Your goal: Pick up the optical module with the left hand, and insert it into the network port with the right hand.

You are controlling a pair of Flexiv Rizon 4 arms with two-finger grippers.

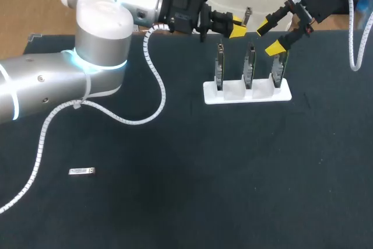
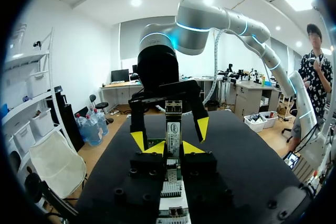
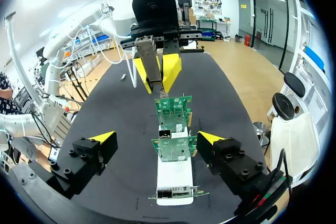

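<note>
A handover is judged to be in hand: the optical module [image 2: 173,129] is pinched upright by the left gripper [image 1: 237,29] and held in the air near the white rack [image 1: 233,94] of three network cards [image 1: 248,67]. The right gripper [image 1: 270,37] is spread wide just beside it, holding nothing. Next, the module's free end must be clamped squarely before it is released. A second module [image 1: 81,171] lies well apart on the dark table [image 1: 233,173].

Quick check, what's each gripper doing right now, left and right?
Left gripper: shut on the optical module.
Right gripper: open, holding nothing.
</note>
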